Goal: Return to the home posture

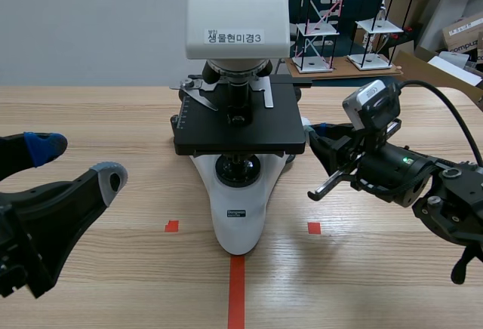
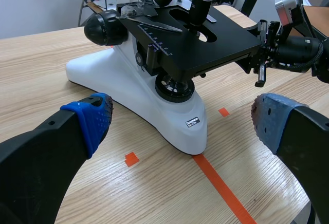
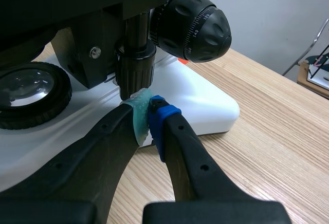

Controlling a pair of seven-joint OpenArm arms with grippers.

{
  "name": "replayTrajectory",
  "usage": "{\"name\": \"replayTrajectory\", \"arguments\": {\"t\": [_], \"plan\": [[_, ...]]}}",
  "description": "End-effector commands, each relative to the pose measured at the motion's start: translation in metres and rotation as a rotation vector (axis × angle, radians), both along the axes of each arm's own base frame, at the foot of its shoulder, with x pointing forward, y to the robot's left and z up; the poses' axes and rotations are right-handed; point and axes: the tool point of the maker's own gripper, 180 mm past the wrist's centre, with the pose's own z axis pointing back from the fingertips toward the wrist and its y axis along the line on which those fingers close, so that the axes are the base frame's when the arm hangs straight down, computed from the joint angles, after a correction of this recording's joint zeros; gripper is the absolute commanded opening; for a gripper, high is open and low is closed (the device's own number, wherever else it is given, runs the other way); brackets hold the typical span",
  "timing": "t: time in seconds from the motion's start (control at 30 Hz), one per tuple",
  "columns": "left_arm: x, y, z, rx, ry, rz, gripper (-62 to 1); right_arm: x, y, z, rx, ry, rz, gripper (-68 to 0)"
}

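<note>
A white and black microscope point(image 1: 238, 223) stands at the table's middle, its black stage point(image 1: 240, 125) under the lenses. My left gripper point(image 1: 75, 163) hovers low at the near left, open, with nothing between its pads point(image 2: 95, 116); the microscope base point(image 2: 144, 95) lies ahead of it. My right gripper point(image 1: 311, 134) is by the microscope's right side, shut with nothing held. In the right wrist view its pads point(image 3: 149, 116) meet just under a small black knob stem point(image 3: 134, 70), below the big focus knob point(image 3: 193, 26) and over the white base point(image 3: 205, 100).
Wire-frame models point(image 1: 343, 19) stand on a cardboard sheet at the back right, with boxes point(image 1: 464, 35) beyond. A black cable point(image 1: 453, 110) arcs over the right arm. Bare wood lies on both sides of the microscope, with orange tape marks near the front.
</note>
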Motion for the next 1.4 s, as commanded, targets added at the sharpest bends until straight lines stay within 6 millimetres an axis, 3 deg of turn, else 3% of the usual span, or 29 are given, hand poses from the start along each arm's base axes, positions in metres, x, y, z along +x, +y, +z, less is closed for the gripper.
{"name": "replayTrajectory", "arguments": {"t": [0.0,0.7,0.9,1.0,1.27,1.37], "plan": [[0.0,-0.001,0.007,-0.02,-0.02,0.003,-4.3,0.005,0.001,0.014,0.02,-0.04,0.003,-67.7],[0.0,-0.001,0.007,-0.02,-0.02,0.003,-4.3,0.005,0.001,0.014,0.02,-0.04,0.003,-67.5],[0.0,-0.001,0.007,-0.021,-0.02,0.003,-4.3,-0.003,-0.004,0.006,0.018,-0.039,-0.028,-66.1],[0.0,-0.001,0.007,-0.021,-0.02,0.003,-4.3,-0.015,-0.01,0.0,0.02,-0.06,-0.075,-60.8],[0.0,-0.001,0.007,-0.021,-0.02,0.003,-4.3,-0.071,-0.017,0.012,0.051,-0.097,-0.12,-28.1],[0.0,-0.001,0.007,-0.021,-0.02,0.003,-4.3,-0.094,-0.013,0.025,0.064,-0.109,-0.113,-23.3]]}}
